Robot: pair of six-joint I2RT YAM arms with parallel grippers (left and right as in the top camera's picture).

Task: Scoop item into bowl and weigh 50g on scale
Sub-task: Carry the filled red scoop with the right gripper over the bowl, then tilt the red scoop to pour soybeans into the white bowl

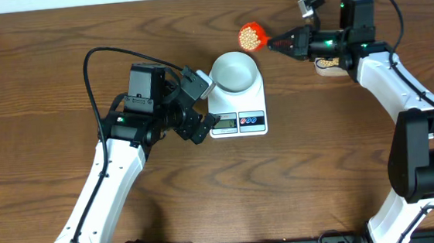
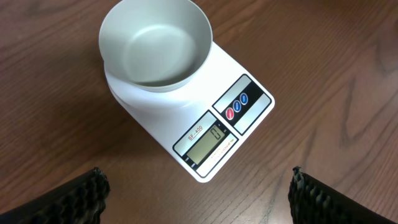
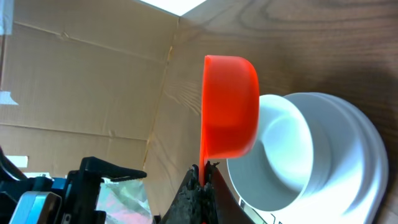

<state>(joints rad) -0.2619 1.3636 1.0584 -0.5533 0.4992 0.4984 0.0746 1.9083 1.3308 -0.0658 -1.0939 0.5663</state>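
Pinched shut on the handle of the red scoop (image 1: pixel 251 36), the right gripper (image 1: pixel 277 44) holds the beans (image 1: pixel 250 34) just right of and beyond the empty bowl (image 1: pixel 234 73) on the scale (image 1: pixel 256 99), while the left gripper (image 1: pixel 200 107) hangs wide open beside it.

White bowl (image 2: pixel 155 53) atop the scale (image 2: pixel 186 118)
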